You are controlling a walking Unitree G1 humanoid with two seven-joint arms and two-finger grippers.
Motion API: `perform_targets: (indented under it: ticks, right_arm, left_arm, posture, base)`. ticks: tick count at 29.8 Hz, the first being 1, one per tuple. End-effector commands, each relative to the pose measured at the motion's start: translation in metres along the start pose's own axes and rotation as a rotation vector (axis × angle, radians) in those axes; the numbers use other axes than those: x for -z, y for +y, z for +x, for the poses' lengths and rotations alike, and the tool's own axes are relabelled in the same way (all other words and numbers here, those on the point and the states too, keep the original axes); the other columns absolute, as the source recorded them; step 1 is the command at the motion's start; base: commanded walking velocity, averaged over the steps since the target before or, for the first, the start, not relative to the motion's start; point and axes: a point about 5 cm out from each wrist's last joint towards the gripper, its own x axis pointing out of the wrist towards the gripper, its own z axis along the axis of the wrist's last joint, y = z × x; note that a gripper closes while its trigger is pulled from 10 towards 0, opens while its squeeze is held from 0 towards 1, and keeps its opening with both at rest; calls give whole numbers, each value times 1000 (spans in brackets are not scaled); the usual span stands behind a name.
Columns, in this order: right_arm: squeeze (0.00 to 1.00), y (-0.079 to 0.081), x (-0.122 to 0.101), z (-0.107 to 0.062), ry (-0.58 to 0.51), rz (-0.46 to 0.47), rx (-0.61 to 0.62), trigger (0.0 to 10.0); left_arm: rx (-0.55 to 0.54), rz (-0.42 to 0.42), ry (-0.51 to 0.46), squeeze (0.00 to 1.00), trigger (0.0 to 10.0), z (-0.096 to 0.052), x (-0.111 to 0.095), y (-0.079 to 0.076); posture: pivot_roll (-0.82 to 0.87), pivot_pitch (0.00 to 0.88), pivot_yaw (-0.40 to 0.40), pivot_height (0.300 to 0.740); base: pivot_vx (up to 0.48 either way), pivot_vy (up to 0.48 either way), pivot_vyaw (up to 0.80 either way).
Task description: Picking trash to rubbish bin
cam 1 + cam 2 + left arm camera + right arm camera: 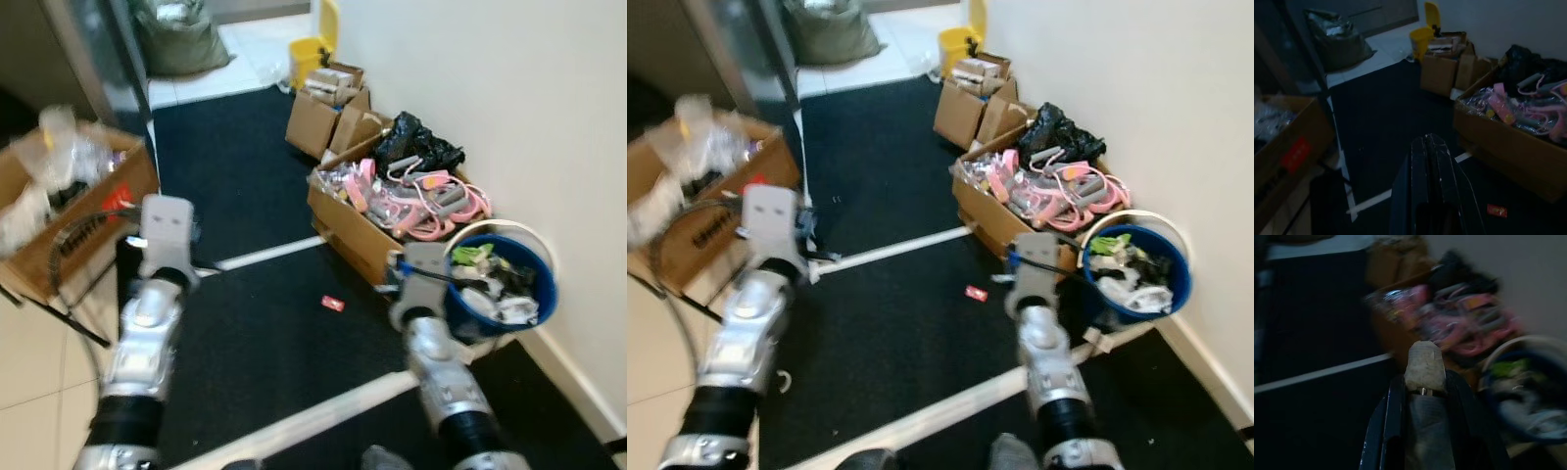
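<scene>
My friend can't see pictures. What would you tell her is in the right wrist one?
The right gripper holds a crumpled pale wad of trash in its jaws, close to a blue rubbish bin already full of litter. Behind it, blurry, a cardboard box of pink things sits on the dark floor.

You see right gripper [1425, 382] clamped on pale crumpled scrap [1424, 365]; view blurred; beyond fingers, cardboard box [1400, 335] of pink items against wall; blue bin [1528, 401] with white rim just beside box; black floor mat [1317, 347].
</scene>
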Motion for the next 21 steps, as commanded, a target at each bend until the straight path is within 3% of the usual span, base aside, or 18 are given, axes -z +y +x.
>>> perform_targets:
  ticks: [1, 21]
  right_arm:
    - [0, 8, 1, 0, 8, 21, -16, 10000]
    - [0, 3, 1, 1, 12, 31, 31, 10000]
  left_arm:
    - [-22, 12, 18, 0, 10000, -2, 4, 8]
    - [-17, 9, 11, 0, 10000, 1, 1, 9]
  posture:
    - [42, 44, 32, 740]
    - [41, 40, 45, 740]
  base:
    - [322, 0, 0]
    - [321, 0, 0]
